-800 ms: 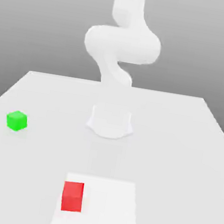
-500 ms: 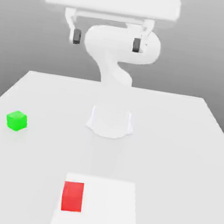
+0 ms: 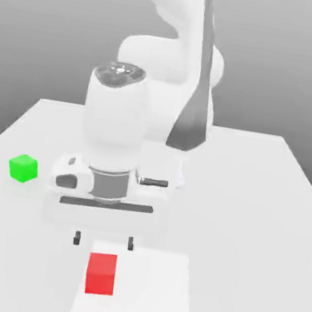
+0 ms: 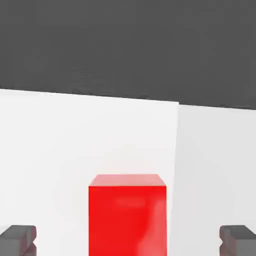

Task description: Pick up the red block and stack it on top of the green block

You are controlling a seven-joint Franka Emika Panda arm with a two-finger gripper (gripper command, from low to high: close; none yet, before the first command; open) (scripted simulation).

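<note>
Exterior view, going left to right. Green block: on the table, well apart from the gripper, off to the exterior view's left of it and lower than the hand. Upright, nothing on top. It's the stacking target; leave alone for now.

Gripper: fingers spread apart, nothing clamped. Palm faces down, fingertips above the red block, not touching it.

Red block: under the gripper, lined up with the gap between the fingers, resting flat on the white sheet. Hand view agrees: block sits about midway between the two fingertips, with room on both sides, and its sides look near square to them.

Step in hand, as judged: lower to grasp. Rotation looks fine, so little or no wrist turn needed. Come straight down, keep the gap to each finger even, and check the fore-and-aft line too, since finger depth over the block is hard to tell from here. Go low enough for the pads to meet the side faces around mid-height, short of pressing into the sheet. Then close evenly and lift straight up. Risks: a fingertip landing on the top edge if drifting sideways; a shallow pinch letting the cube tilt or slip.
</note>
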